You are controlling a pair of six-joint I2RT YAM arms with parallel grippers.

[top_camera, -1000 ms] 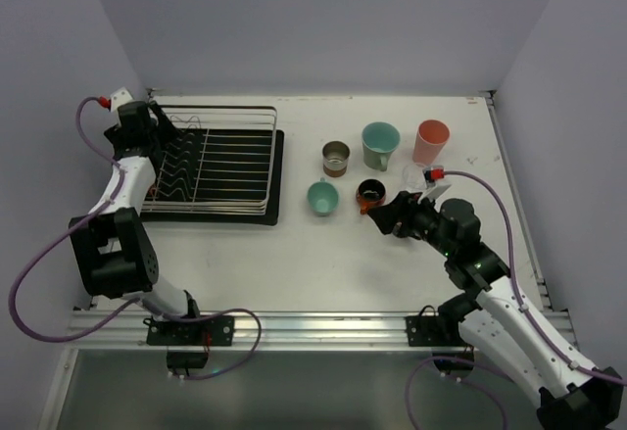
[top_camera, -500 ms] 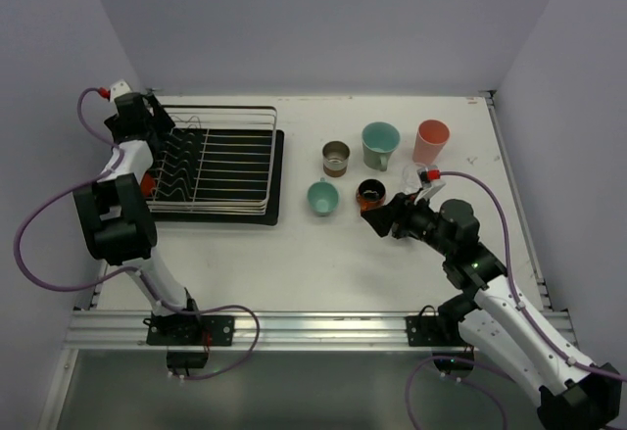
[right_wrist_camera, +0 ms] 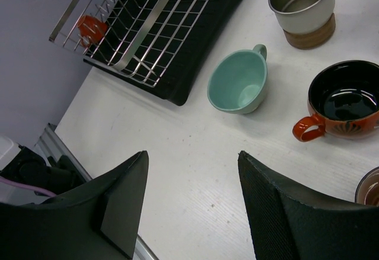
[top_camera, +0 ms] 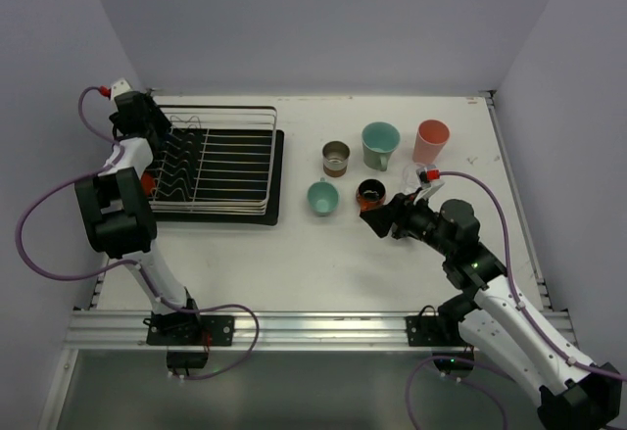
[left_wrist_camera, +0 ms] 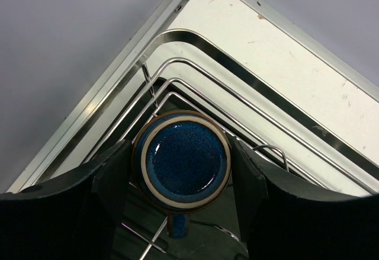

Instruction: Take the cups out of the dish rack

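A blue cup (left_wrist_camera: 186,158) with a cream foot ring stands upside down in the far left corner of the dish rack (top_camera: 225,161), its handle toward the camera. My left gripper (left_wrist_camera: 180,153) is down around it, both fingers against its sides. From above, the left gripper (top_camera: 137,121) hides that cup. An orange cup (right_wrist_camera: 90,29) hangs at the rack's left side. My right gripper (right_wrist_camera: 192,153) hovers open over bare table, nothing between its fingers, next to an orange-and-black cup (right_wrist_camera: 343,106).
Cups stand on the table right of the rack: a metallic one (top_camera: 336,158), a teal mug (top_camera: 380,144), a pink tumbler (top_camera: 430,141) and a small teal cup (top_camera: 321,198). The rack's wire rim (left_wrist_camera: 237,70) lies close to the table's left rail.
My left gripper has narrowed from wide open onto the blue cup at the rack's far left corner. The right arm has shifted only slightly.
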